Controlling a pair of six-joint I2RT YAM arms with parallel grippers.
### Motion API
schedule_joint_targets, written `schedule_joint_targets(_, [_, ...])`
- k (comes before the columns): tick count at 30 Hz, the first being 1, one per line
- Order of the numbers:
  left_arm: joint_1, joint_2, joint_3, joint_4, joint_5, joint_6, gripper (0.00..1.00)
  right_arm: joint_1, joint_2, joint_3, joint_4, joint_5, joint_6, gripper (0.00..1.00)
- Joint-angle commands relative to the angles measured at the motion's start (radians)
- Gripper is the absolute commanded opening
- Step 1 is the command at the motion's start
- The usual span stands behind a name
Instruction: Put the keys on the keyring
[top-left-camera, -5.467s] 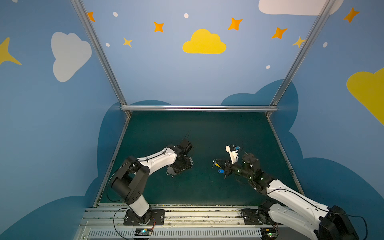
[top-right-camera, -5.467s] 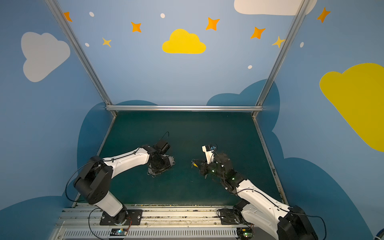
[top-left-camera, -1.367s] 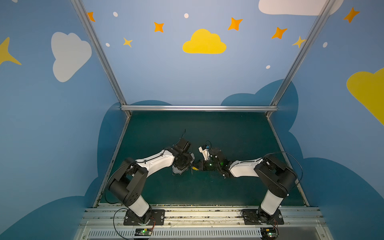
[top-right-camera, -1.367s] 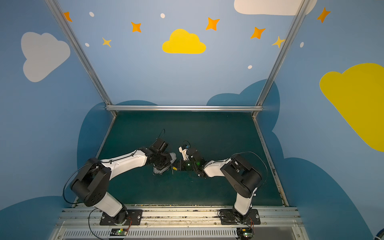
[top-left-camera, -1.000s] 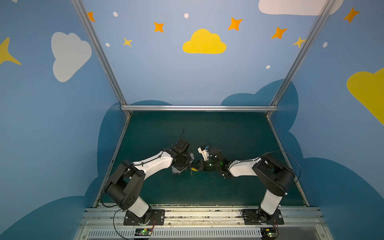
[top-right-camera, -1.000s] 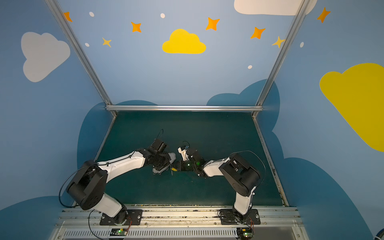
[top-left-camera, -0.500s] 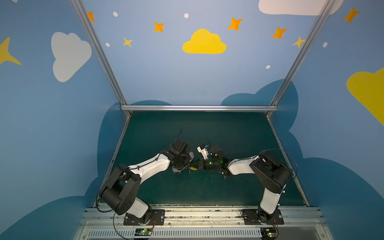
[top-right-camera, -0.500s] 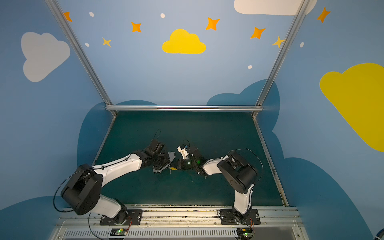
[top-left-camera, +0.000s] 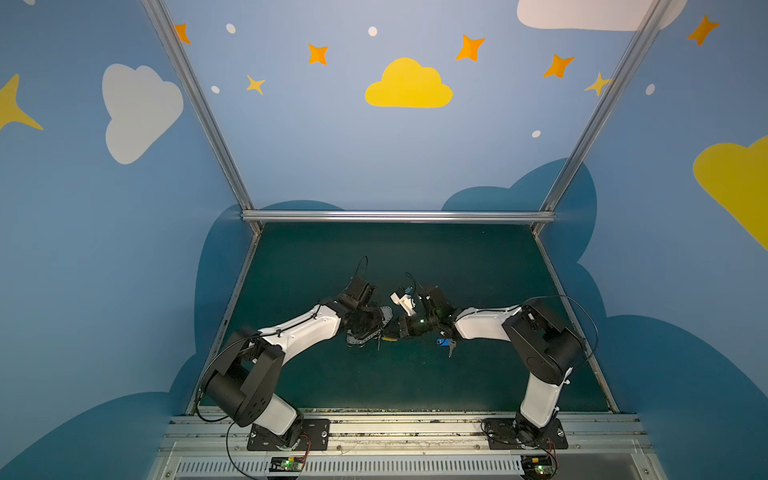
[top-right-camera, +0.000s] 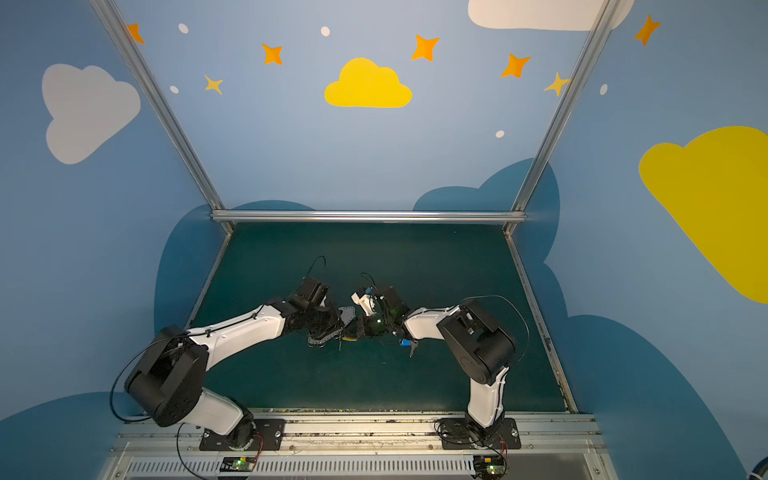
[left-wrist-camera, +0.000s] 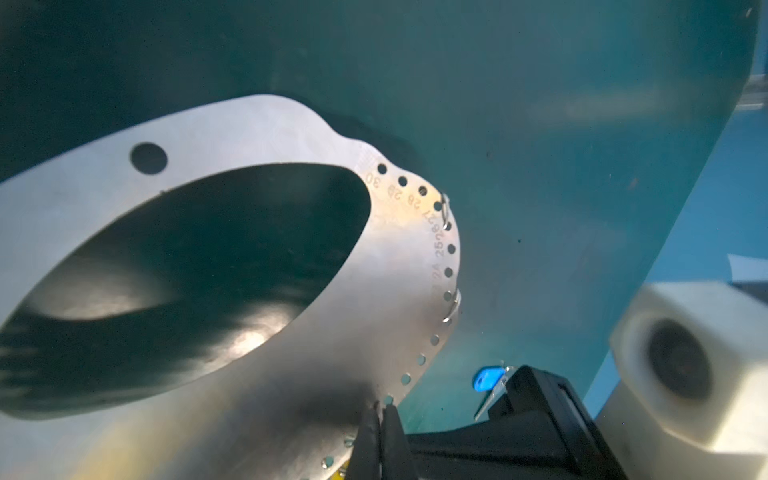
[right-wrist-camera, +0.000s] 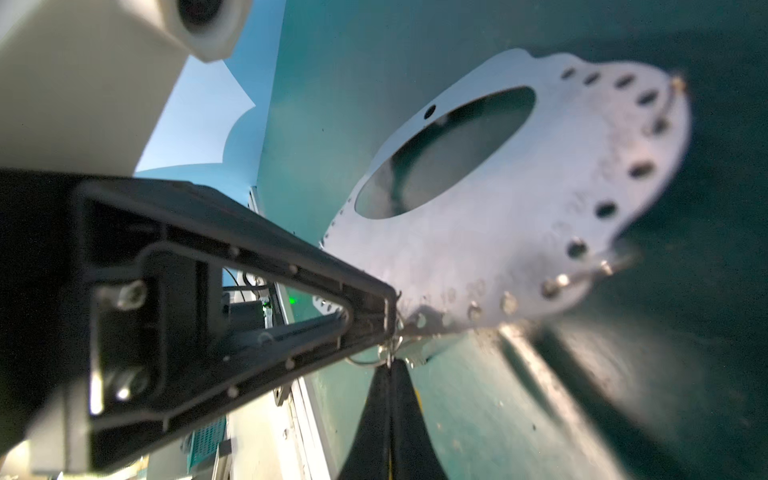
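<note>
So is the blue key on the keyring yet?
Off, not yet. The blue key lies on the mat, apart from the keyring.

Both top views are softly, evenly lit and sharp, though wide-angle distortion splays the aluminium frame posts (top-left-camera: 201, 112) outward; the dark green bench (top-left-camera: 374, 382) looks dim. In the left wrist view, the flat grey metal plate with a large oval hole (left-wrist-camera: 270, 129) is crisp along its numbered edge, while the white camera housing (left-wrist-camera: 685, 353) is blurred. The right wrist view blurs the plate (right-wrist-camera: 519, 232), with streaky shadows beneath.
</note>
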Motion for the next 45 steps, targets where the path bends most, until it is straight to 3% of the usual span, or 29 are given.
schedule_joint_targets(1, [-0.024,0.011,0.050,0.082,0.207,0.058,0.04,0.010,-0.025,0.069,-0.135,-0.064,-0.118,0.00])
schedule_joint_targets(5, [-0.022,-0.008,0.043,0.062,0.186,0.063,0.04,-0.020,-0.051,0.057,-0.142,-0.020,-0.108,0.00])
schedule_joint_targets(7, [-0.022,-0.009,0.046,0.048,0.173,0.066,0.04,-0.028,-0.076,0.038,-0.124,-0.004,-0.097,0.12])
schedule_joint_targets(10, [-0.021,-0.003,0.046,0.037,0.152,0.063,0.04,-0.031,-0.110,0.026,-0.132,0.016,-0.098,0.19])
schedule_joint_targets(26, [-0.015,-0.006,0.055,0.019,0.090,0.039,0.04,-0.041,-0.281,-0.054,-0.262,0.171,-0.151,0.37])
schedule_joint_targets(29, [-0.012,-0.005,0.057,0.018,0.085,0.034,0.04,-0.038,-0.320,-0.059,-0.298,0.206,-0.156,0.46])
schedule_joint_targets(34, [-0.010,-0.001,0.064,0.010,0.074,0.028,0.04,-0.014,-0.420,-0.073,-0.321,0.258,-0.170,0.30])
schedule_joint_targets(38, [-0.010,0.002,0.069,0.004,0.068,0.026,0.04,0.028,-0.450,-0.076,-0.275,0.195,-0.176,0.10])
schedule_joint_targets(42, [-0.010,0.010,0.069,0.001,0.068,0.021,0.04,0.088,-0.418,-0.072,-0.240,0.177,-0.179,0.17])
schedule_joint_targets(45, [-0.010,0.009,0.069,-0.001,0.063,0.019,0.04,0.096,-0.359,-0.078,-0.223,0.192,-0.148,0.14])
